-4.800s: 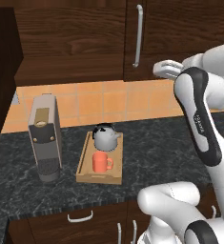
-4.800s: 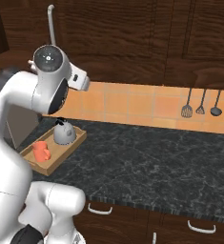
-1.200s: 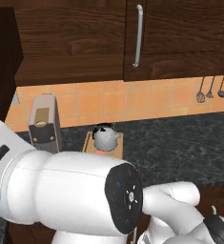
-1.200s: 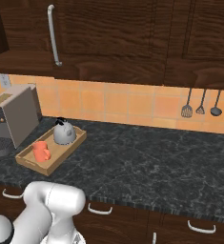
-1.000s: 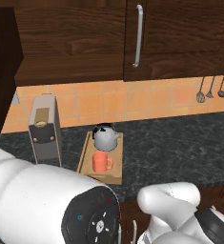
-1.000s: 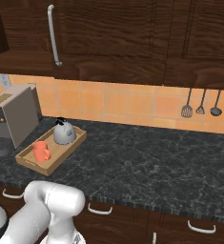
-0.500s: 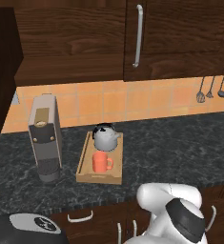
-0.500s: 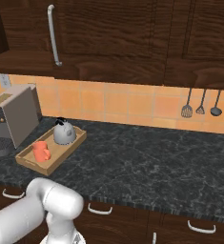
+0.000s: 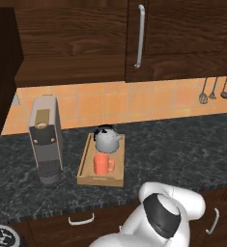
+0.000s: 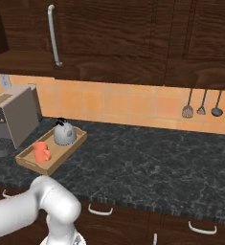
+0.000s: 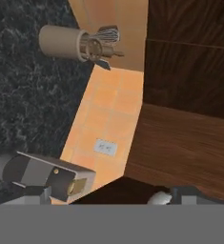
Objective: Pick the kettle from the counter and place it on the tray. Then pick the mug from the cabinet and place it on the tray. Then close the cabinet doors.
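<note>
Nearest, drawers with small curved silver handles (image 9: 81,220) below the counter (image 9: 182,154). On the speckled stone, a light wooden tray (image 9: 88,166), long axis running front to back. Inside it, the orange-red mug (image 9: 103,164) at the near end, handle toward the right in the left base view. Just behind, the silver-grey kettle (image 9: 106,139), dark lid up, spout to the right. Beside the tray, a tall grey coffee machine (image 9: 46,139), no readable lettering. Farther back, orange tiles, hanging utensils (image 10: 207,107), closed cabinet doors (image 9: 182,38) with a vertical bar handle (image 9: 140,36). Gripper fingers spread wide, holding nothing seen.
</note>
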